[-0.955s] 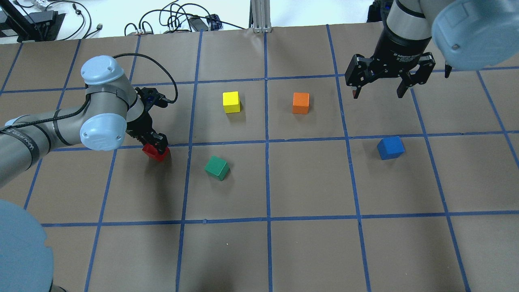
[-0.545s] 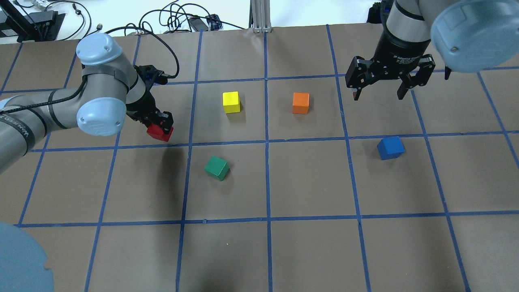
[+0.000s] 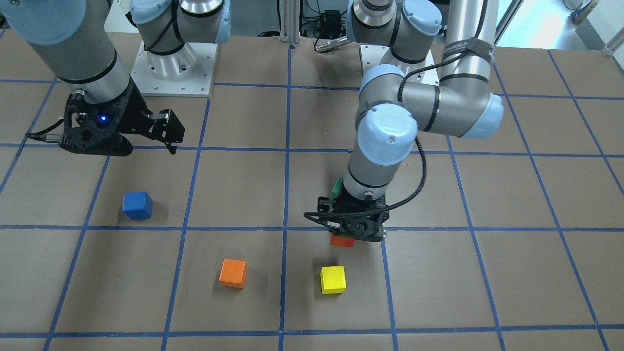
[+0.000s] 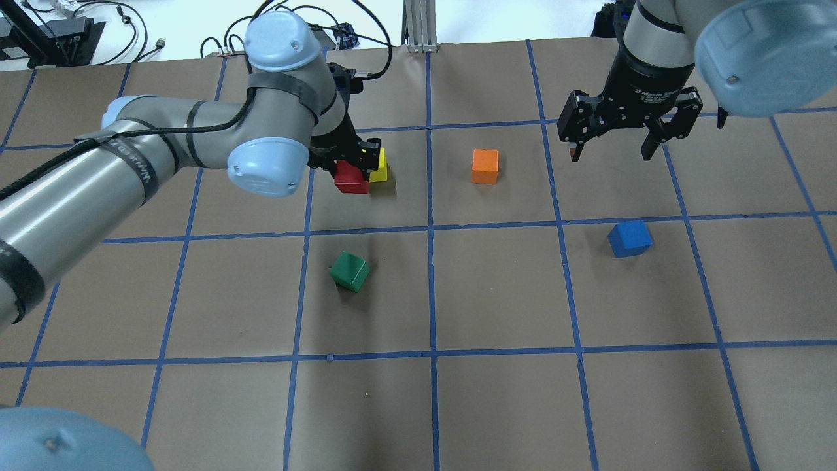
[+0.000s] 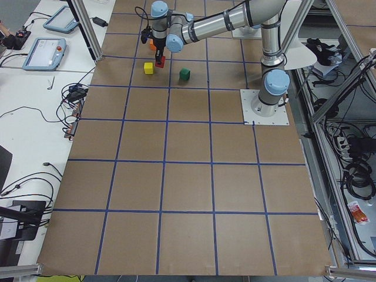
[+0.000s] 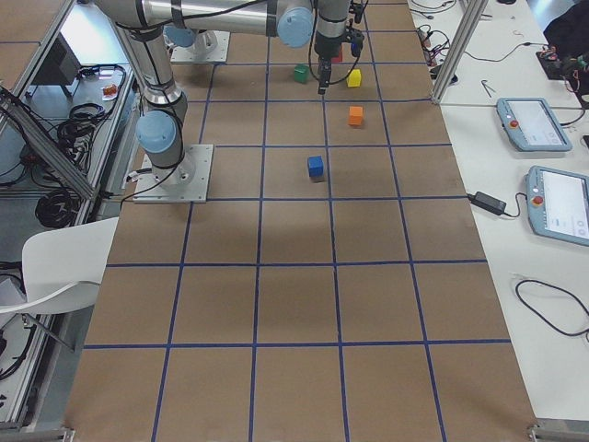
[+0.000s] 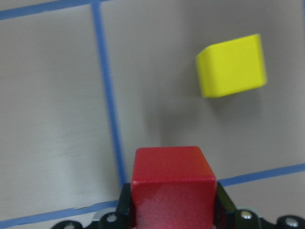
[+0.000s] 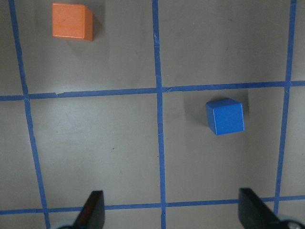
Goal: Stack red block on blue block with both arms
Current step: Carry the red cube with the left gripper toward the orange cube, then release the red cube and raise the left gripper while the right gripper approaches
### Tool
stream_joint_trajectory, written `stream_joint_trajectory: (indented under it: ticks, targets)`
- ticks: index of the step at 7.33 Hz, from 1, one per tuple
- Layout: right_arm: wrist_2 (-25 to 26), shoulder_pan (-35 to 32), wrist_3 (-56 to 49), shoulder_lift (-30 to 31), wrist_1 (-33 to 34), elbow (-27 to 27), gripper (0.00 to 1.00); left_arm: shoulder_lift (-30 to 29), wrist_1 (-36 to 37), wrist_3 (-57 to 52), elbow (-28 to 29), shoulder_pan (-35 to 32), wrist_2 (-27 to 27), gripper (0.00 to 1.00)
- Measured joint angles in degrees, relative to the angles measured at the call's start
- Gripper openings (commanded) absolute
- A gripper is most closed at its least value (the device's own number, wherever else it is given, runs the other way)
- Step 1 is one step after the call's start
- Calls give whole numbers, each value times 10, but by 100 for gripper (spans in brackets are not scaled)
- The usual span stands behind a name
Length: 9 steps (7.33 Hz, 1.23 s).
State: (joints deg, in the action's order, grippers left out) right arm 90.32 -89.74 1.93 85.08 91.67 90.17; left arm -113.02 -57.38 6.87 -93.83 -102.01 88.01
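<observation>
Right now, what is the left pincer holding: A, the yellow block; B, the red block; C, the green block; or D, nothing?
B: in the left wrist view, the left pincer is shut on both sides of the red block, while the yellow block sits apart on the table.
</observation>
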Motion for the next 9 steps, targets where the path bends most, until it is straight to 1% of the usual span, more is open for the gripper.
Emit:
stream_joint_trajectory:
  ticks: [1, 3, 4, 5, 6, 7, 9]
  targets:
    - [0, 0, 0, 0, 0, 0, 100, -15, 4, 50, 12, -37, 1, 0]
    - [0, 0, 0, 0, 0, 0, 100, -47, 7, 89, 16, -80, 2, 0]
    - [0, 0, 0, 0, 0, 0, 100, -63, 8, 93, 16, -89, 3, 5]
    - [0, 0, 0, 0, 0, 0, 100, -76, 12, 92, 18, -92, 3, 74]
    - [0, 0, -1, -1, -2, 0, 100, -84, 23, 78, 20, -94, 3, 100]
    - [-2, 0, -1, -2, -5, 1, 100, -83, 34, 46, 20, -94, 2, 100]
    - [-5, 0, 0, -4, -6, 1, 100, -59, 38, 3, 26, -83, -10, 100]
